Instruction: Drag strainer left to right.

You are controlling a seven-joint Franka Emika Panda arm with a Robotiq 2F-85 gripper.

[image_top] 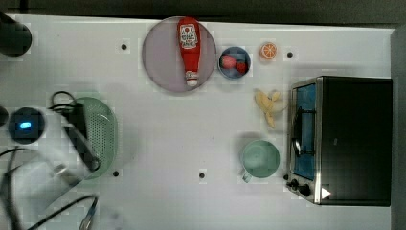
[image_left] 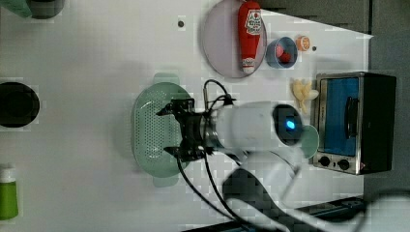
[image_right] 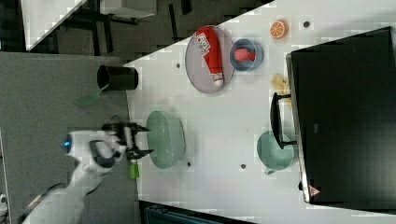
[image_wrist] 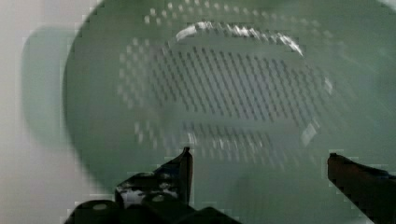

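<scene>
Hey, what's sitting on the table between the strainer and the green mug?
Nothing. In the top view, the table is bare between the strainer and the mug, apart from small dark dots in its surface.

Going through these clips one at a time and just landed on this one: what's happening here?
A single robot arm has its gripper open above the pale mint-green strainer, which sits on the white table at the top view's left. The wrist view looks into the holed bowl between the spread fingers; nothing is gripped. Toward the top view's right stand a teal mug and a toaster oven; a ketchup bottle lies on a lilac plate.
</scene>
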